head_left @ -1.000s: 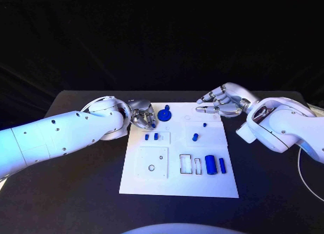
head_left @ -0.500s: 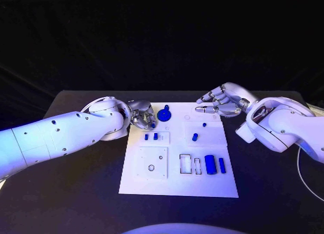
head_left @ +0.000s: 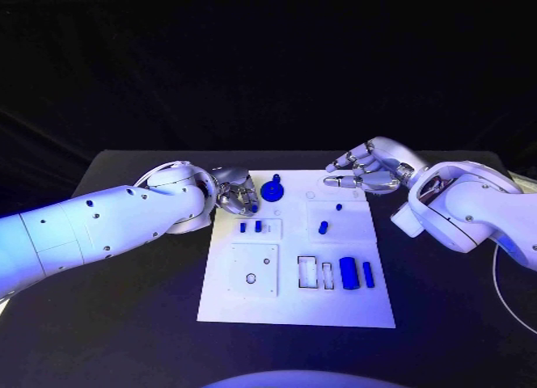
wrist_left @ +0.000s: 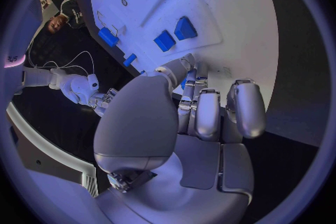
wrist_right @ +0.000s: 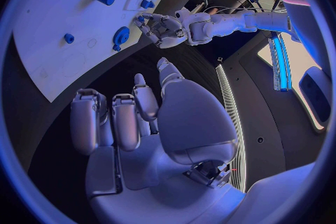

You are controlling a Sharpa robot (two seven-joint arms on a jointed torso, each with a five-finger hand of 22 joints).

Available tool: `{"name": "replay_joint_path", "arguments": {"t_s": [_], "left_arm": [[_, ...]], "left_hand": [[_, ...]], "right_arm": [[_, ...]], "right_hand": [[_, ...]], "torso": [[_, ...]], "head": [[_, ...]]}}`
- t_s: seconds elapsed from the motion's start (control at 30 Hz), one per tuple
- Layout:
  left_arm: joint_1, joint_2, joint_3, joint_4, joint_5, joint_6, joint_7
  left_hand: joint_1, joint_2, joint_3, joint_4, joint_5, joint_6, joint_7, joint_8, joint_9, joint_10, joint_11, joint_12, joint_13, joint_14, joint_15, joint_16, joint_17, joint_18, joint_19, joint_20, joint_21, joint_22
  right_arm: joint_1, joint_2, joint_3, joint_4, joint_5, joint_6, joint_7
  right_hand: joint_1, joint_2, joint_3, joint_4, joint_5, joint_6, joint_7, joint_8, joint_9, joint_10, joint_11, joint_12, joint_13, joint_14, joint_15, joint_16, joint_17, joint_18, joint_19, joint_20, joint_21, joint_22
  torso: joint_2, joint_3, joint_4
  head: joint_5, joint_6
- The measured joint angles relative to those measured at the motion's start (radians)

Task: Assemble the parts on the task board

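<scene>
Board lies mid-tabletop, white, with blue parts spread on it. Left robot hand sits at the board's 10 o'clock corner, fingers curled over a small blue part; it probably pinches it, though the view is too poor to be sure. Beside it at 11 o'clock stands a round blue knob. Right robot hand hovers at 1 o'clock, fingers loosely spread, holding nothing, kept clear as if to leave the left its working room. Two blue bars rest at 4 o'clock, a peg near the centre.

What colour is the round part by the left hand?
Blue round part, clearest in the head view.
</scene>
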Motion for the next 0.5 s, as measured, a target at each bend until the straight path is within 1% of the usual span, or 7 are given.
{"name": "replay_joint_path", "arguments": {"t_s": [0.17,0.3,0.33,0.4,0.5], "left_arm": [[0.0,-0.001,0.0,0.0,0.0,0.0,-0.001],[0.0,-0.002,0.0,0.001,0.0,0.0,-0.003],[0.0,-0.003,0.0,0.001,0.0,0.0,-0.003],[0.0,-0.005,0.0,0.001,0.001,0.0,-0.004],[0.0,-0.009,0.0,0.003,0.001,-0.001,-0.005]], "left_hand": [[0.0,0.0,0.0,0.0,0.0,0.0,0.0,0.0,-0.001,0.0,0.0,0.0,0.0,-0.003,0.003,0.0,0.0,0.0,0.0,0.0,-0.002,0.0],[0.0,0.0,0.0,0.0,0.0,-0.005,0.005,0.0,-0.004,0.0,0.0,0.0,0.0,-0.003,0.003,0.0,-0.001,0.0,0.004,0.004,-0.005,0.0],[0.0,0.0,0.0,0.0,0.0,-0.009,0.002,0.0,-0.005,0.0,0.0,0.0,0.0,-0.003,0.003,0.0,-0.002,0.0,0.004,0.004,-0.005,0.0],[-0.005,-0.005,0.004,-0.004,0.0,-0.014,0.007,0.0,-0.007,-0.004,0.004,-0.005,0.0,-0.002,0.003,0.0,-0.004,0.0,0.002,0.005,-0.005,0.0],[-0.005,-0.005,0.006,-0.006,0.0,-0.03,0.005,0.0,-0.013,-0.006,0.006,-0.01,-0.001,0.001,0.006,0.0,-0.006,0.0,0.0,0.007,-0.005,0.0]], "right_arm": [[0.0,0.0,0.0,0.0,0.0,0.0,0.0],[0.0,0.0,0.0,-0.001,0.0,0.0,0.0],[0.0,0.0,0.0,-0.001,0.0,0.0,0.0],[0.0,-0.001,0.0,-0.002,0.0,0.0,0.0],[0.0,-0.001,0.0,-0.004,0.0,0.0,0.0]], "right_hand": [[0.0,0.0,0.0,0.0,0.0,0.0,0.0,0.0,0.0,0.0,0.0,0.0,0.0,0.0,0.0,0.0,0.0,0.0,0.0,0.0,0.0,0.0],[0.0,0.0,0.0,0.0,0.0,0.0,0.0,0.0,0.0,0.0,0.0,0.0,-0.001,0.0,0.0,0.0,0.0,0.0,0.0,0.0,0.0,0.0],[0.0,0.0,0.0,0.0,0.0,0.0,0.0,0.0,0.0,0.0,0.0,0.0,-0.002,0.0,0.0,0.0,0.0,0.0,0.0,0.0,-0.003,0.0],[0.0,0.0,0.0,0.0,0.0,0.0,0.0,0.0,0.0,0.0,0.0,0.0,-0.003,0.0,0.0,0.0,0.0,0.0,0.0,0.0,-0.004,0.0],[0.0,0.0,0.0,0.0,0.0,0.0,0.0,0.0,0.0,0.0,0.0,0.0,-0.004,0.0,0.0,0.0,0.0,0.0,0.0,0.0,-0.004,0.0]], "torso": [[0.0,0.0002,0.0],[0.0,0.0003,-0.0001],[0.0,0.0004,-0.0002],[0.0,0.0003,-0.0003],[0.0,0.0,-0.0003]], "head": [[0.001,0.0],[0.001,0.0],[0.001,0.0],[0.001,0.0],[0.001,0.0]]}}
